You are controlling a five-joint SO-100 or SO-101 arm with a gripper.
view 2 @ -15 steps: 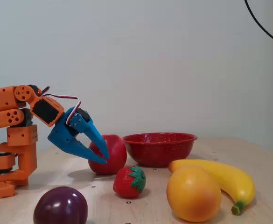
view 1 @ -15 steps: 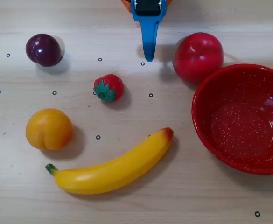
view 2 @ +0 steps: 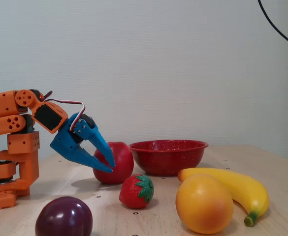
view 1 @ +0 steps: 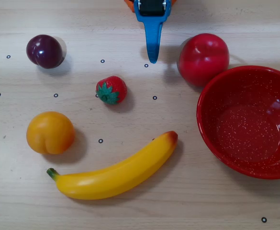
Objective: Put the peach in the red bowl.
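Note:
The peach [view 1: 50, 132], round and orange-yellow with a shallow crease, rests on the wooden table at the left in the overhead view and at the front right in the fixed view [view 2: 204, 204]. The red bowl [view 1: 202, 103] with white speckles stands empty at the right edge in the overhead view, and at the back in the fixed view [view 2: 167, 156]. My blue gripper [view 1: 152, 60] reaches in from the top, fingertips together and empty. In the fixed view it [view 2: 111, 167] hovers just above the table by the red apple, far from the peach.
A red apple [view 1: 203, 58] sits beside the bowl, close to the gripper tip. A strawberry [view 1: 112, 90] lies mid-table, a dark purple plum [view 1: 44, 51] at the upper left, and a banana [view 1: 116, 175] in front between peach and bowl.

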